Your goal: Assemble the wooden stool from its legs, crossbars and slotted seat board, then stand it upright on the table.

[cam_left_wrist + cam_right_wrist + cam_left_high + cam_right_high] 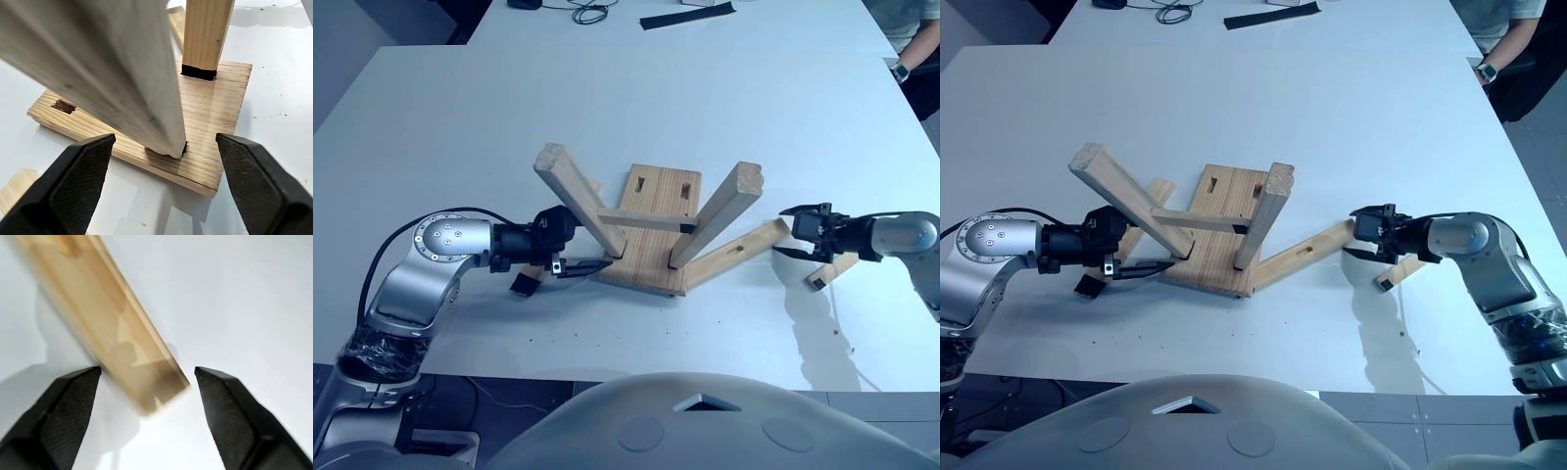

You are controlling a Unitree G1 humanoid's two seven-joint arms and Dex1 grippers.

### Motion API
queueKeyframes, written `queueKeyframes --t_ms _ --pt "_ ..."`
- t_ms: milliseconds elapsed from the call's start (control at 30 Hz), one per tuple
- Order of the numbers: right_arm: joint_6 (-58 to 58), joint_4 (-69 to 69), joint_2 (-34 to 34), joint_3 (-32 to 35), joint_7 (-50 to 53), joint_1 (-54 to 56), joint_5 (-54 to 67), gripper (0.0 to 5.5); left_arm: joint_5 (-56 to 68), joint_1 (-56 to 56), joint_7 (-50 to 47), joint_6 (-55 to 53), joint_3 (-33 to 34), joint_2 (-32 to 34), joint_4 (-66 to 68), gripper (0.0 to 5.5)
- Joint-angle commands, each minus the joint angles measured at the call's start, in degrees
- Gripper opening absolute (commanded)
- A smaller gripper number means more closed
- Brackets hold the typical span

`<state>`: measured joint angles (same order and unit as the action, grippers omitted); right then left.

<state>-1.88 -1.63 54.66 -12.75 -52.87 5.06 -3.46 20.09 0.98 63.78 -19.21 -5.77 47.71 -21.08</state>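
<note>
The slotted pale-wood seat board [646,259] lies on the white tabletop [607,108], two upright legs [576,196] seated in it. The loose pale-wood leg [734,255] is straddled at its end by the right gripper [785,233], fingers apart; a square, centred closing is advised. The left gripper [592,264], also apart, flanks one seated leg's base.

A broad white table [636,108] takes up most of the room in sight, its matte top evenly lit, with soft shadows and a few dark specks near its front edge. Against its far edge stands a second white table [783,29], carrying a black strip [687,16], a loop of dark cable [590,12] and a small dark object [524,4]. Off the white table's far left corner the floor [337,59] is grey; below its front edge it is dark
</note>
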Motion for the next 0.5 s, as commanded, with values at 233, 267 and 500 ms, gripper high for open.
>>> queueKeyframes --t_ms 233,267,500 --pt "-5.5 2.0 -12.5 -0.3 9.2 1.4 -2.4 3.54 0.1 2.7 0.4 -0.6 -0.5 -0.2 0.1 3.82" --pt "-5.7 2.9 -12.0 0.3 9.1 0.6 -2.2 3.54 0.1 2.8 0.4 -0.6 -0.5 -0.2 0.2 3.82" --pt "-8.2 7.3 -11.7 5.0 10.0 -0.1 -0.6 3.54 -0.1 1.9 -0.9 -0.7 -0.1 -0.5 -0.3 3.82"
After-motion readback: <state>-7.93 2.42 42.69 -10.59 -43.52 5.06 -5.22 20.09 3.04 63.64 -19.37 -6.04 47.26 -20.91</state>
